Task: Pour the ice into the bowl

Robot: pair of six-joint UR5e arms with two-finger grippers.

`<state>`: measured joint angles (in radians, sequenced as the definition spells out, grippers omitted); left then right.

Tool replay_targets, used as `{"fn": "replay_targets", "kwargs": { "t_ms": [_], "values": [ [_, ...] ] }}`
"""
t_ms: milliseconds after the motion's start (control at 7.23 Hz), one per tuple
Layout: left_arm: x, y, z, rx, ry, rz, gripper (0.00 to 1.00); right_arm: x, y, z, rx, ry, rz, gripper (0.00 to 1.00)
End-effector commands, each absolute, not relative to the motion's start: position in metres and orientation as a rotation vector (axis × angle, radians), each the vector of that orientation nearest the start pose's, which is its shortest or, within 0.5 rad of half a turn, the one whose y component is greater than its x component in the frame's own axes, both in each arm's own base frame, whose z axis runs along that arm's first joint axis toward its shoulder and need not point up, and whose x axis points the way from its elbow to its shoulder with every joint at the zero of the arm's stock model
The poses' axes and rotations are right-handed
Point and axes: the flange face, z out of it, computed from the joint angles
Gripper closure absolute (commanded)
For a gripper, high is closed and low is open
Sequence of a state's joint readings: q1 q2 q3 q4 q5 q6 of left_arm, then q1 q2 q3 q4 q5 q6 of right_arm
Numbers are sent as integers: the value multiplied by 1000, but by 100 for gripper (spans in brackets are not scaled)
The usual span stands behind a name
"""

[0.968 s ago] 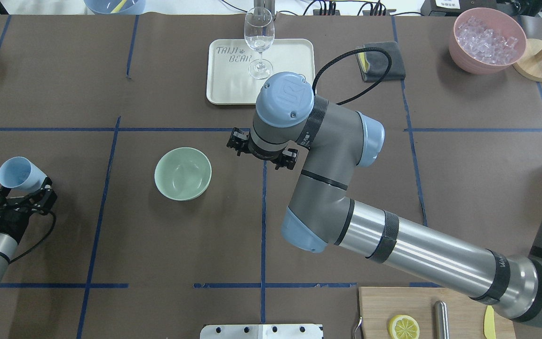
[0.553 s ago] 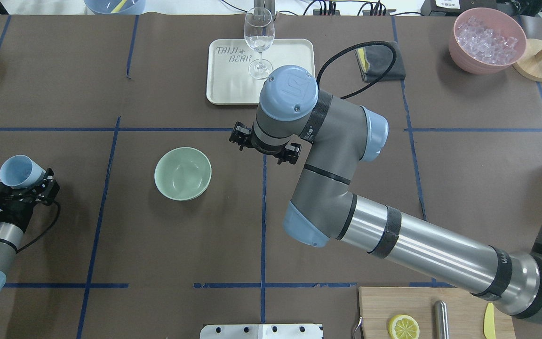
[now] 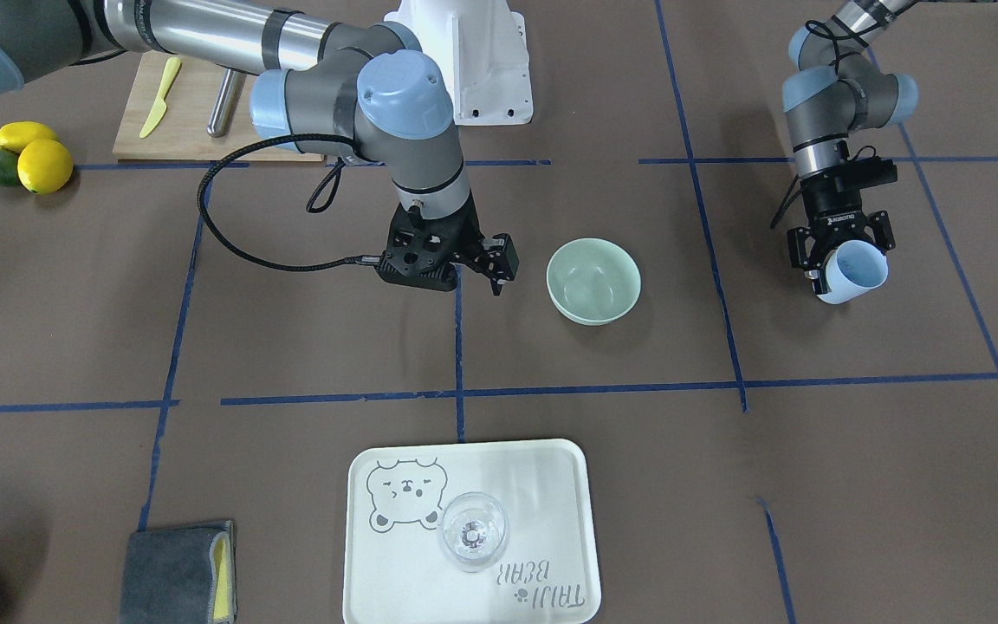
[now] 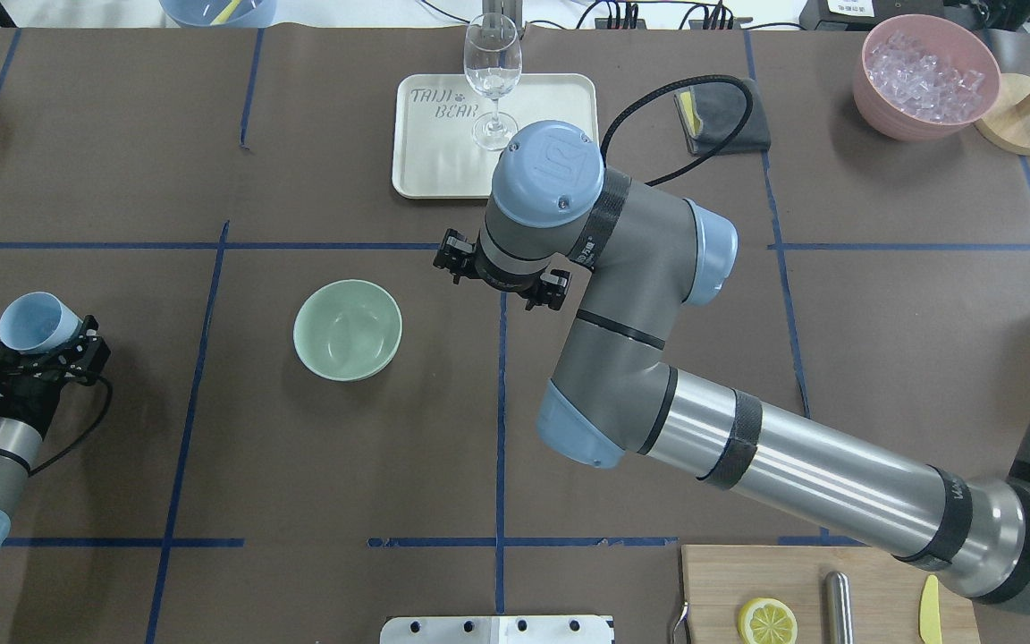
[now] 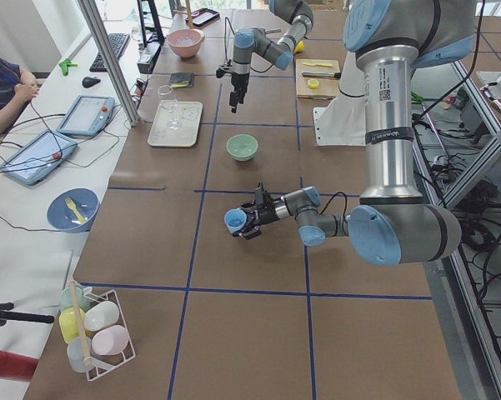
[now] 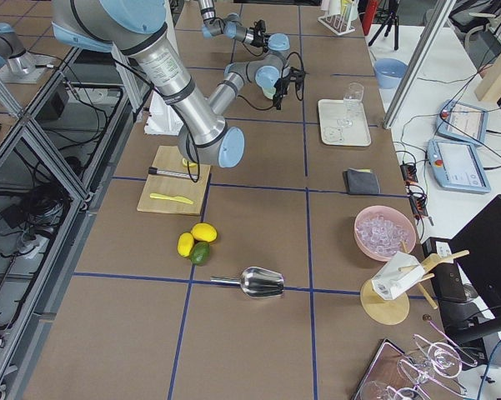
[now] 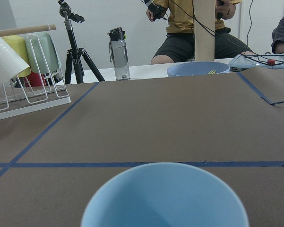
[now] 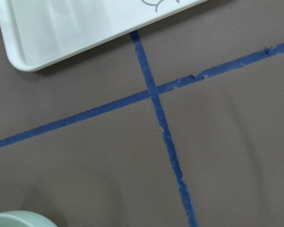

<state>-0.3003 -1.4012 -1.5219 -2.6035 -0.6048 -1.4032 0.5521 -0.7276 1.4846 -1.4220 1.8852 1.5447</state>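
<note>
The pale mint-green bowl (image 4: 347,329) stands empty on the brown table and also shows in the front view (image 3: 593,280). My left gripper (image 4: 46,344) is still open around a light blue cup (image 4: 35,322), which stands upright at the table's far left, well apart from the bowl. No ice shows in the cup's visible inside (image 7: 165,198). Clear ice cubes (image 4: 924,76) lie in the pink container at the far right. My right gripper (image 4: 502,275) hangs just right of the bowl. It is empty and looks open.
A white tray (image 4: 426,161) with a wine glass (image 4: 493,80) lies beyond the right gripper. A grey cloth (image 4: 721,116) lies to the tray's right. A cutting board (image 4: 721,581) with a lemon slice is at the near right. A cup rack (image 5: 96,329) stands at the left end.
The right wrist has moved slightly away from the robot, towards the tray. The left arm has moved a little away from the robot, around the cup.
</note>
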Motion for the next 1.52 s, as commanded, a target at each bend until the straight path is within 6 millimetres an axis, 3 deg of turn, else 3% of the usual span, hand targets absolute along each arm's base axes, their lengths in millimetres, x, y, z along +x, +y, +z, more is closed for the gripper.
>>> {"fn": "replay_targets", "kwargs": {
  "t_ms": [0, 277, 692, 830, 1383],
  "values": [
    [338, -330, 630, 1061, 527, -507, 98, -575, -475, 155, -24, -949, 344, 0],
    [326, -339, 577, 1135, 555, -438, 100, -570, -472, 159, -29, -954, 341, 0],
    [319, -347, 531, 1200, 537, -373, 100, -528, -451, 204, -13, -953, 295, 0],
    [332, -351, 505, 1225, 552, -351, 100, -519, -446, 216, -14, -953, 285, 0],
    [372, -366, 443, 1335, 448, -151, 100, -504, -437, 219, -6, -968, 282, 0]
  ]
}}
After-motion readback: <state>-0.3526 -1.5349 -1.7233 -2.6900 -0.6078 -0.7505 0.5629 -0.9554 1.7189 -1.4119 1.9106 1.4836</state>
